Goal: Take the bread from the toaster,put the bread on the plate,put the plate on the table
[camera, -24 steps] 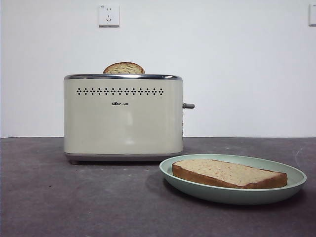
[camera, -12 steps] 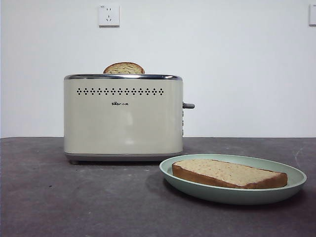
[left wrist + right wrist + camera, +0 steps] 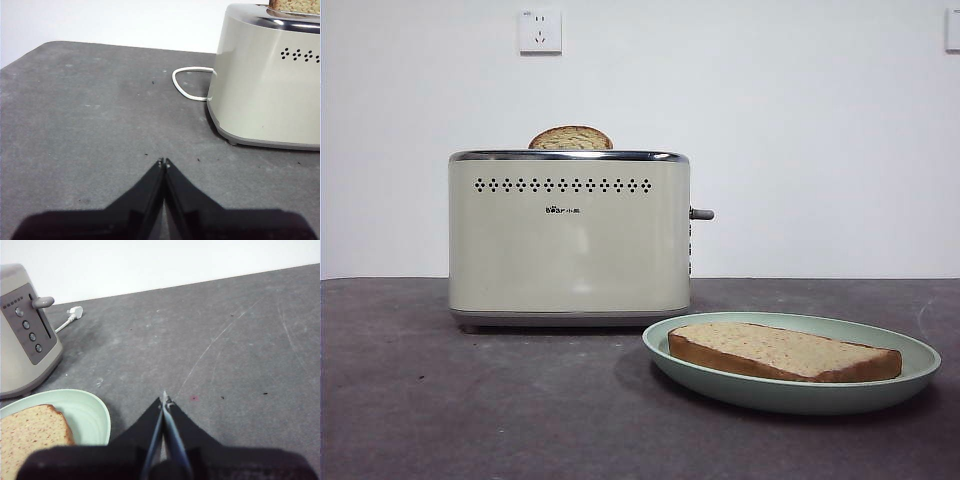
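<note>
Bread (image 3: pixel 785 351) flat on plate (image 3: pixel 910 372), at toaster's (image 3: pixel 569 240) four o'clock — task looks finished; left gripper (image 3: pixel 163 162) and right gripper (image 3: pixel 164 399) closed, empty.

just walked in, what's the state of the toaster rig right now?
Nothing is being handled. A flat slice of wholegrain bread lies on the shallow mint-green plate, which sits on the dark grey table in front of the cream two-slot toaster. A second slice pokes its dome out of a slot. The left gripper and right gripper are both shut, holding nothing, low above bare tabletop either side.
</note>
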